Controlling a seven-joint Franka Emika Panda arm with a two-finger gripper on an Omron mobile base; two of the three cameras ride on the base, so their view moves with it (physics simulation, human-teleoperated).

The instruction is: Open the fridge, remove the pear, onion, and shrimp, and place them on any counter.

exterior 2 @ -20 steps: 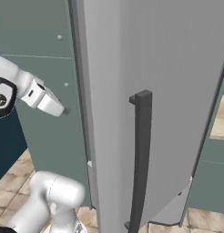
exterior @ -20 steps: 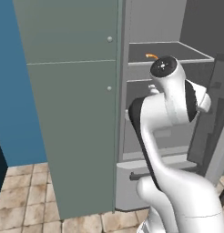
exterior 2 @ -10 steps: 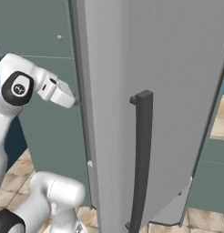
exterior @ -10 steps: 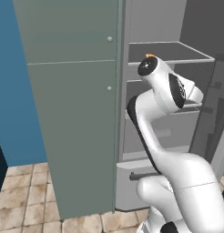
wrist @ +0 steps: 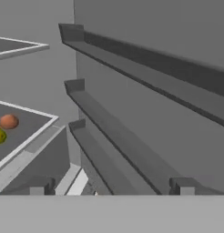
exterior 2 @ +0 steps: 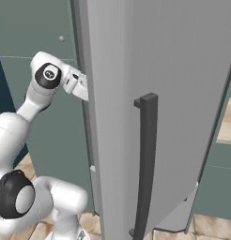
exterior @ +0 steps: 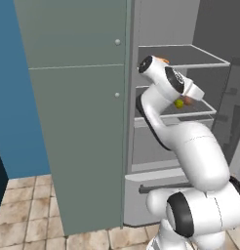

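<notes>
Fridge (exterior: 200,29) stands open; its door (exterior 2: 159,93) swung wide, brushed-metal face w/ dark bar handle (exterior 2: 144,164) filling the right base view from 12 to 6 o'clock. Grey-green cabinet (exterior: 78,122) w/ two small round knobs sits just beside the fridge at 9 o'clock in left base view.

Arm reaches into the fridge interior at middle-shelf height. Gripper (wrist: 111,190) w/ jaws spread wide, nothing between them; fingertips (wrist: 41,187) low at 6 o'clock in hand view, pointing toward the door-side racks.

Pear (exterior: 178,103) on middle shelf (exterior: 200,113), partly behind the wrist; in hand view it is at 9 o'clock, cut by the frame edge. Onion (wrist: 8,121) just beside pear, same shelf (touching or not: cannot tell). Small orange bit on upper shelf at the arm's elbow, likely shrimp (exterior: 163,60), mostly hidden.

Tan tile floor (exterior: 24,215) at 7 o'clock.
</notes>
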